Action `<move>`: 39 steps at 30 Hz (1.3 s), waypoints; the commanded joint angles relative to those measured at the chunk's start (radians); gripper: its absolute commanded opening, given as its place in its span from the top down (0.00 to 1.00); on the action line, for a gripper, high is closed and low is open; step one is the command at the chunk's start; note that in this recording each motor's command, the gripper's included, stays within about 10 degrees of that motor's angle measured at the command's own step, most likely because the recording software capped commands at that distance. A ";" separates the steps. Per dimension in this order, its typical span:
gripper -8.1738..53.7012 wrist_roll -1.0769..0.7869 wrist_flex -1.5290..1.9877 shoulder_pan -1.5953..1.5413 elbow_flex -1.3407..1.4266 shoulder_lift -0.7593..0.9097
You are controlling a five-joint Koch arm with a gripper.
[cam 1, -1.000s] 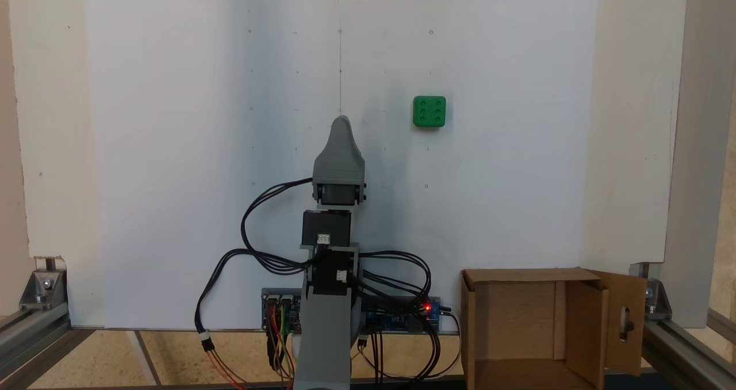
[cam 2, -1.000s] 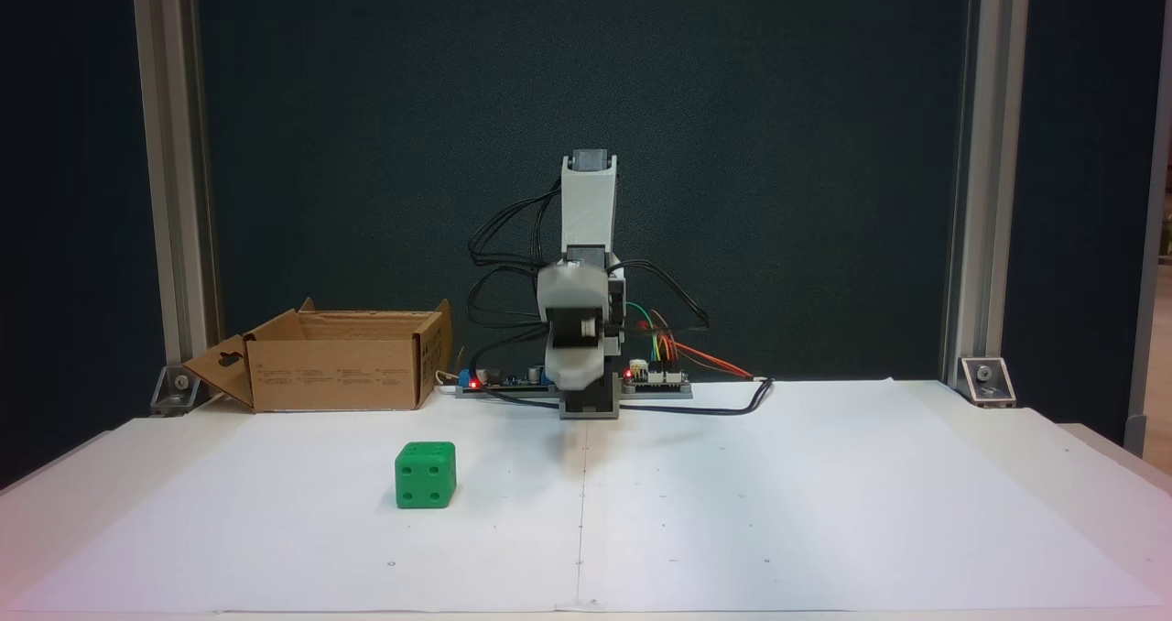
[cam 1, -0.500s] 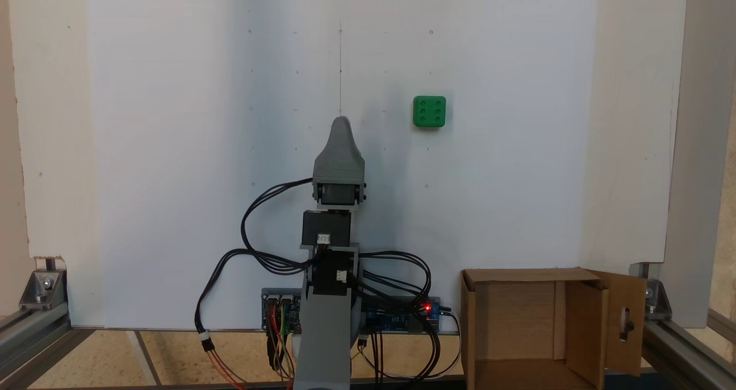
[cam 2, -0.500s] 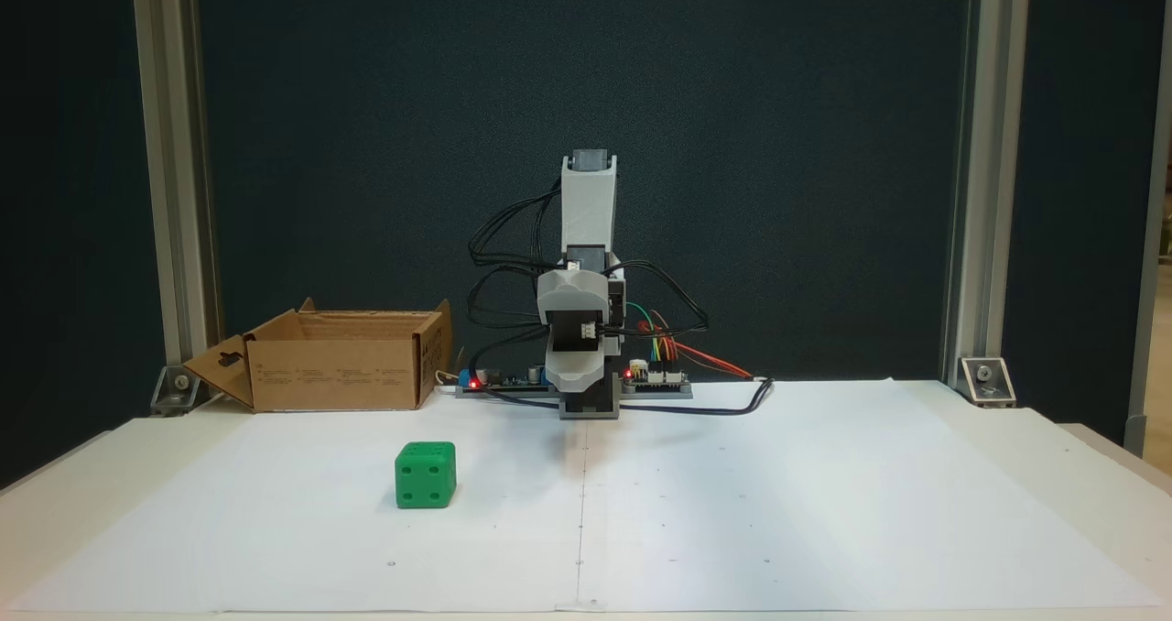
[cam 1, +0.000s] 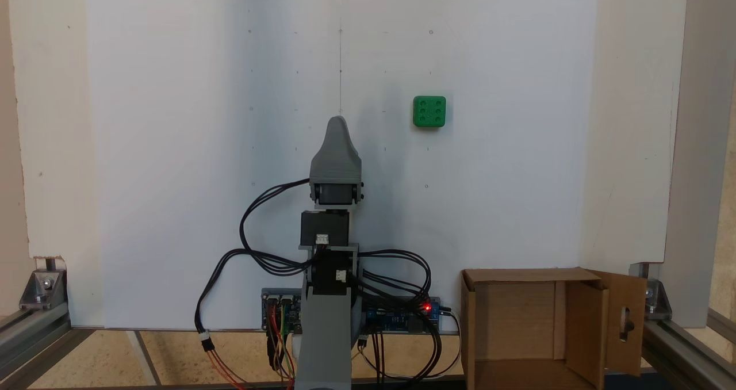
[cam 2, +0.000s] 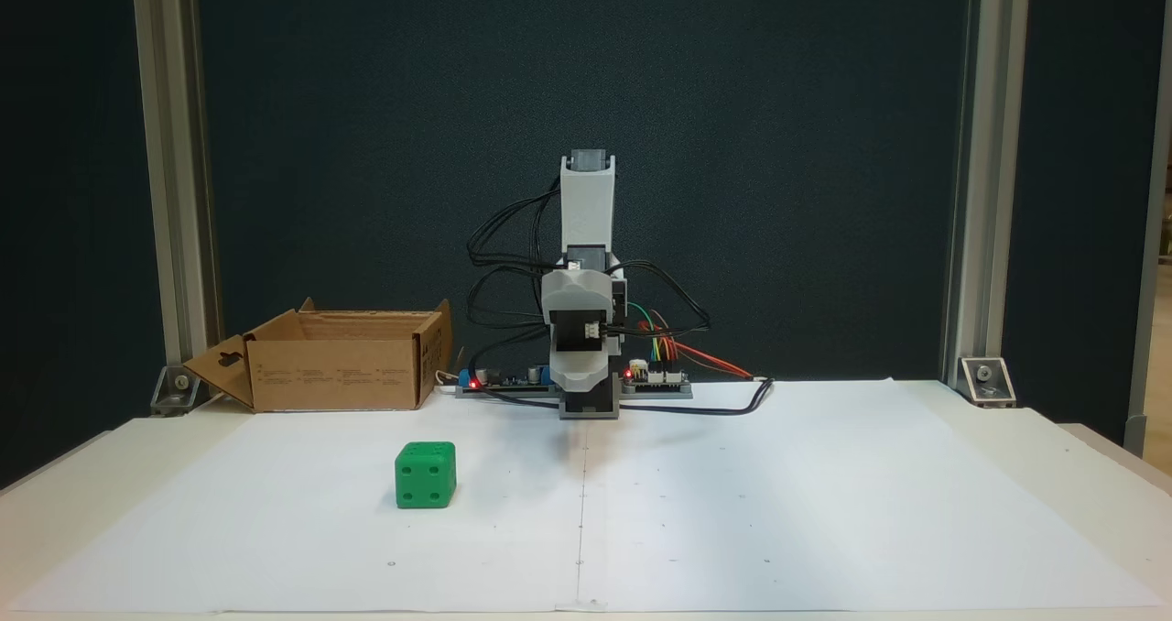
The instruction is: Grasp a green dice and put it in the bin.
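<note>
My hand has nudged slightly left; jaw state I cannot tell. Off-line from the green dice, I risk knocking it away

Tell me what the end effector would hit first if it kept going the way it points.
Probably nothing but white paper: the end effector points along the centre line, and the green dice sits off to its right in that fixed view.

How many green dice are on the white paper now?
1. The green dice lies alone on the white paper, apart from the gripper and the cardboard box.
</note>
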 commanded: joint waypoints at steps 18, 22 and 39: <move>0.16 0.025 1.181 0.273 -0.757 0.117; 0.16 0.025 1.443 0.367 -0.953 0.110; 0.16 0.006 2.273 0.511 -1.393 -0.308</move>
